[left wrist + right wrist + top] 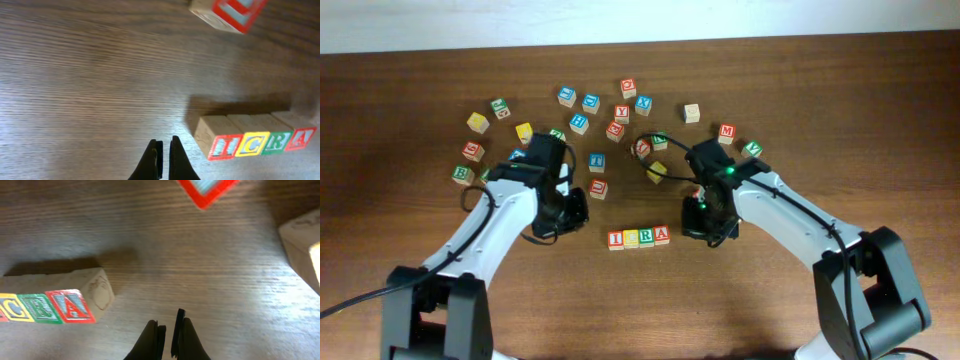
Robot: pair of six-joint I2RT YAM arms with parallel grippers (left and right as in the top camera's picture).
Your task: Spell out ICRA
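Four wooden letter cubes stand side by side in a row on the table: red "I" [616, 239], yellow "C" [631, 238], green "R" [646, 237] and red "A" [661, 235]. My left gripper [570, 208] hovers left of the row, shut and empty. In the left wrist view its fingertips [165, 142] sit just left of the "I" [223, 146], with "C" [253, 143], "R" [280, 141] and "A" [302, 138] beyond. My right gripper [705, 222] is shut and empty right of the row. Its tips [168, 320] lie right of the "A" [72, 305]; "R" [41, 307] and "C" [12, 308] show too.
Several other letter cubes are scattered across the back of the table, from a yellow one [477, 122] at the left to a green one [752, 148] at the right. A red-lettered cube [598, 188] and a yellow cube [656, 171] lie nearest the grippers.
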